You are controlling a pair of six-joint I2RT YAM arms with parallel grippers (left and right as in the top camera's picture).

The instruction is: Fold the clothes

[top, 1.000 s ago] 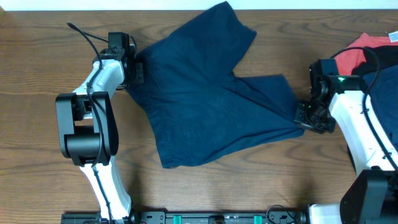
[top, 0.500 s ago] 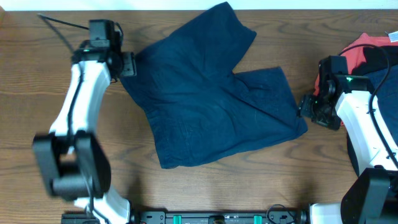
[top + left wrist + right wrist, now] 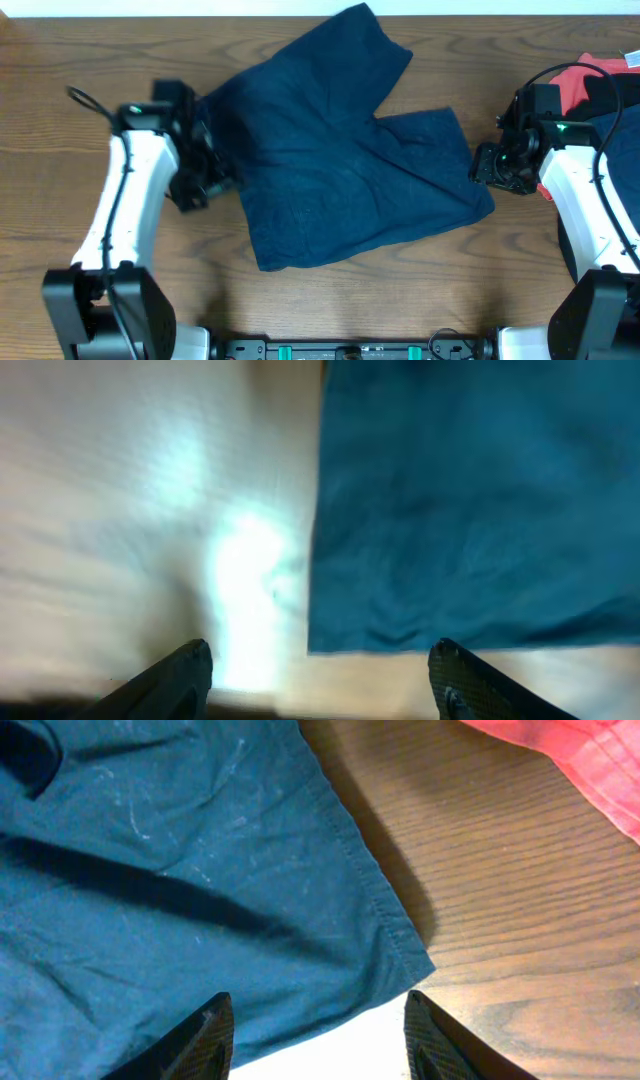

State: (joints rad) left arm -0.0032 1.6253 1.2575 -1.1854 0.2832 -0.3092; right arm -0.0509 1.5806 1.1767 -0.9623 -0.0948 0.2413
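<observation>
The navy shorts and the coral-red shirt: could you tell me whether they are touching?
Apart. The right wrist view shows bare wooden table between the navy shorts and the coral-red shirt.

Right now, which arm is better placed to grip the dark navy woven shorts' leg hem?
Right: the right gripper hangs open over the hem corner; the left gripper is beside the waistband.

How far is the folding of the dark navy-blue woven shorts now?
Done: nothing; the dark navy-blue woven shorts lie spread flat on the wooden table, both legs showing. In hand: left gripper and right gripper hover open over their corners, gripping nothing. Remaining: every fold.
</observation>
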